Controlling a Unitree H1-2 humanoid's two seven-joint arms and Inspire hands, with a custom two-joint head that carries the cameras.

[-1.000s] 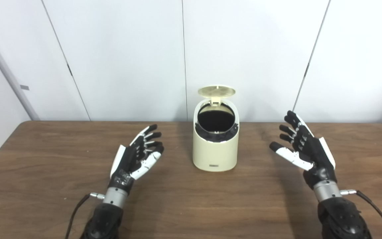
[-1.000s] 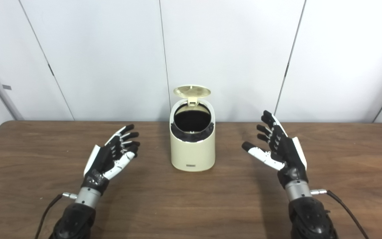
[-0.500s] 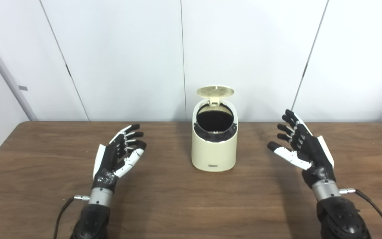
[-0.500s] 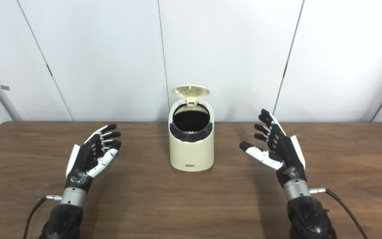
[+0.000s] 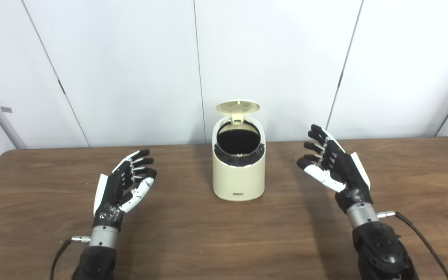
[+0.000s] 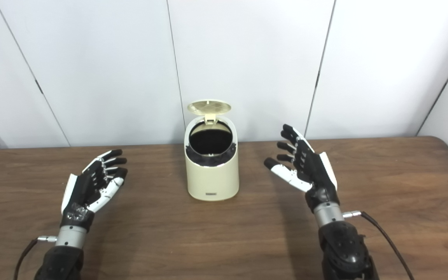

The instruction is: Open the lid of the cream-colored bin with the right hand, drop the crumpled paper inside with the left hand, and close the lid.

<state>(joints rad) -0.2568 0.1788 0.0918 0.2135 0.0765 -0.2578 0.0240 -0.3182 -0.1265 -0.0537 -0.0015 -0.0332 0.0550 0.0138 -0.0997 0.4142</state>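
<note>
The cream-colored bin (image 5: pixel 239 179) stands at the middle of the brown table, its round lid (image 5: pixel 237 107) tipped up at the back and its dark opening (image 5: pixel 238 140) exposed. Its inside looks black; no crumpled paper shows anywhere. My left hand (image 5: pixel 125 184) hovers over the table well left of the bin, palm turned inward, fingers apart, holding nothing. To the bin's right, my right hand (image 5: pixel 333 165) is raised with fingers spread and empty, a short gap from the bin's side.
White wall panels (image 5: pixel 130 70) rise just behind the table's far edge. The wooden table (image 5: pixel 224 241) stretches bare in front of the bin and out to both sides. Thin cables (image 5: pixel 422 239) trail from both wrists.
The camera has swung right, so the whole scene sits further left. My left hand has drawn back away from the bin toward the left. My right hand has edged a little closer to the bin.
</note>
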